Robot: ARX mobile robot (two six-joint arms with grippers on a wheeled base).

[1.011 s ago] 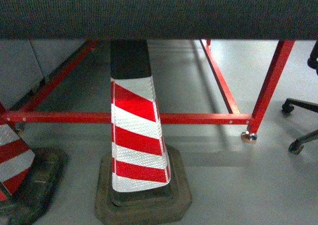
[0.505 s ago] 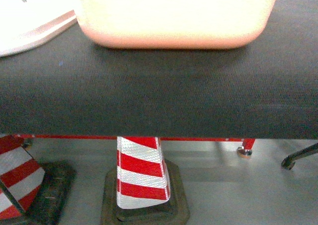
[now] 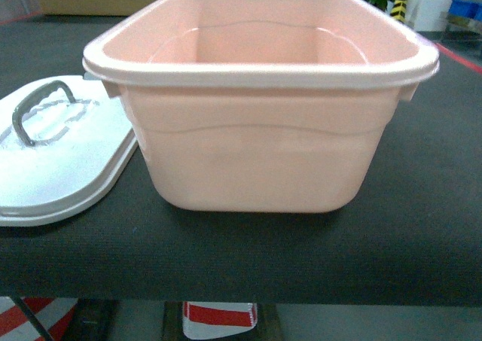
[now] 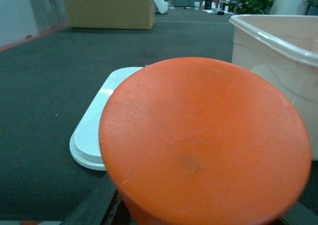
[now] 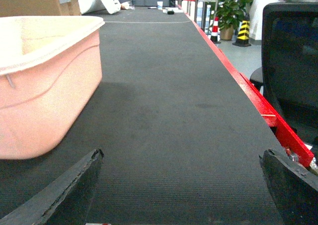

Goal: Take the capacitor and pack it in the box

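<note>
The box [image 3: 260, 100] is a pale pink tub standing open on the black table, and no contents show inside it. Its white lid [image 3: 56, 156] with a grey handle lies flat to the left of it. In the left wrist view an orange round capacitor [image 4: 203, 140] fills most of the frame, with my left gripper [image 4: 198, 219] shut on it. A dark finger [image 4: 94, 207] shows at its lower left. It hangs near the lid [image 4: 92, 130] and left of the box [image 4: 278, 56]. My right gripper [image 5: 181, 158] is open, low over bare mat, to the right of the box [image 5: 44, 81]. Neither gripper shows in the head view.
A brown cardboard carton [image 4: 107, 6] stands at the table's far end. The table's red edge [image 5: 258, 106] runs along the right, with a black office chair [image 5: 290, 61] beyond it. A red-and-white cone [image 3: 218, 315] stands under the table's front edge.
The head view has risen from under the table to the tabletop. The pink box has come fully into view, and its lid partly.
</note>
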